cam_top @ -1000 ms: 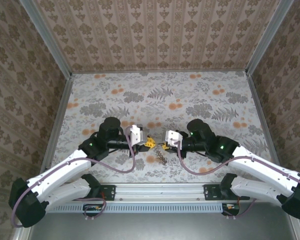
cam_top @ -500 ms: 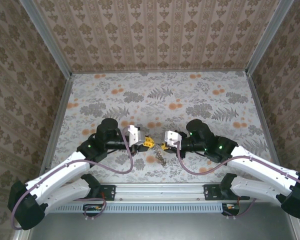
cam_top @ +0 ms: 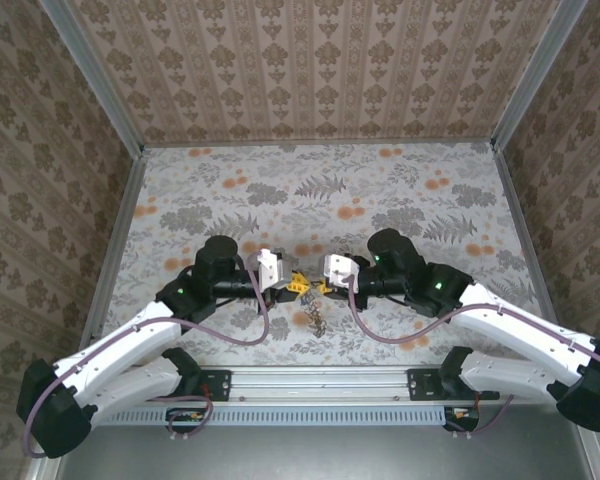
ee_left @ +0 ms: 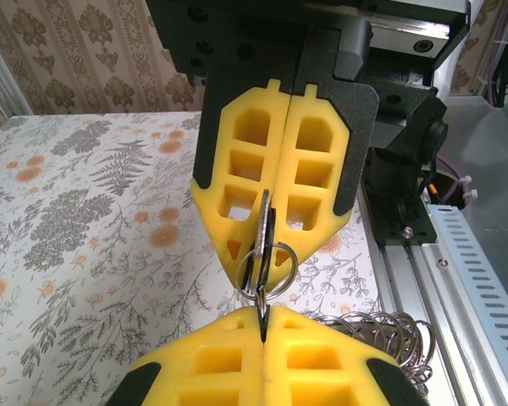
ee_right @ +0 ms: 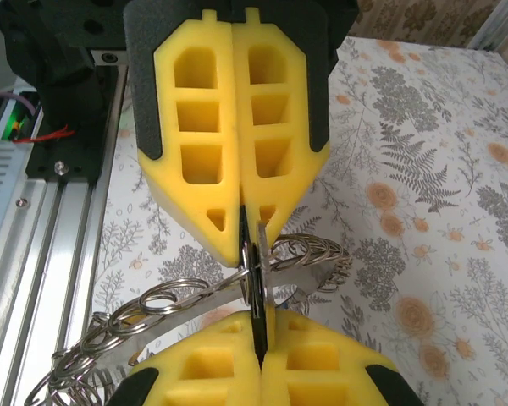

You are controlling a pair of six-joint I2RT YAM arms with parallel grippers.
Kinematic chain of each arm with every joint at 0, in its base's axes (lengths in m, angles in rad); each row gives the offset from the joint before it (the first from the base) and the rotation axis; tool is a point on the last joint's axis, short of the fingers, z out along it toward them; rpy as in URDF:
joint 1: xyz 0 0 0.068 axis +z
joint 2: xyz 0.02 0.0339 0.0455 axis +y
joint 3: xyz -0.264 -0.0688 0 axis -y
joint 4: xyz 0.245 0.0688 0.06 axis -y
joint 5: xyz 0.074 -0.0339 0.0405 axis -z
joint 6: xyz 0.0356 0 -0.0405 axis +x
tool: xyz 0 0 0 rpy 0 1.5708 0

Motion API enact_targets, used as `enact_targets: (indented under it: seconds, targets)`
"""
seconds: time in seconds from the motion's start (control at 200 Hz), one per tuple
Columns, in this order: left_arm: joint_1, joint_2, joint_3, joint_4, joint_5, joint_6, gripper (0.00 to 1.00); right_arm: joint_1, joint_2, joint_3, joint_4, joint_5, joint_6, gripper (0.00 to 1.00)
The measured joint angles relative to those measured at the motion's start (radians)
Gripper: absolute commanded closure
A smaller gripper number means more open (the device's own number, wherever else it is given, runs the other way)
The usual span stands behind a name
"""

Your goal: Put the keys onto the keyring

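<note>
While both arms meet low in the middle of the overhead view, the left gripper [cam_top: 297,285] and the right gripper [cam_top: 325,290] sit tip to tip above the flower-printed tabletop [cam_top: 310,190]. The keyring [cam_top: 316,316], a bunch of linked silvery wire loops, dangles just beneath the gap between them. From the left wrist, that arm's yellow fingers [ee_left: 220,331] at the bottom of the frame are pressed together on what looks like one loop of the keyring [ee_left: 276,258]. The right gripper at centre top is clamped on a thin flat grey metal key [ee_left: 264,222], edge-on and touching that loop. From the right wrist, the key [ee_right: 258,292] rises out of closed yellow pads [ee_right: 313,342] at bottom centre, with more loops trailing to the lower left. To my eye this is the threading step: line the key's hole up with the loop's split, feed it slowly round the wire, and let neither pinch slacken, or the tiny key could drop among the loops.
</note>
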Motion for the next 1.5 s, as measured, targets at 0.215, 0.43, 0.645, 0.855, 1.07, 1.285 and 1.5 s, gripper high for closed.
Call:
enact_targets:
  seconds: [0.215, 0.43, 0.645, 0.855, 1.07, 1.285, 1.5]
  targets:
    - [-0.006, -0.026, 0.000, -0.026, -0.066, 0.020, 1.00, 0.025, 0.050, 0.131, -0.230, 0.139, -0.197, 1.00]
    - [-0.007, -0.026, 0.000, -0.052, -0.106, 0.029, 1.00, 0.093, 0.126, 0.241, -0.374, 0.366, -0.389, 1.00]
    - [-0.006, 0.042, 0.000, -0.028, -0.126, 0.008, 0.95, 0.181, 0.186, 0.302, -0.402, 0.583, -0.547, 1.00]
    - [-0.003, 0.072, -0.005, 0.045, -0.140, -0.068, 0.65, 0.206, 0.199, 0.365, -0.399, 0.697, -0.670, 1.00]
    - [0.027, -0.026, -0.047, 0.041, -0.179, -0.120, 0.45, 0.206, 0.198, 0.381, -0.342, 0.783, -0.788, 1.00]
    - [0.090, -0.275, -0.111, -0.039, -0.346, -0.179, 0.00, 0.184, 0.196, 0.428, -0.320, 0.804, -0.885, 1.00]
    - [0.223, -0.321, -0.069, -0.240, -0.611, -0.380, 0.00, 0.155, 0.195, 0.497, -0.308, 0.776, -0.888, 1.00]
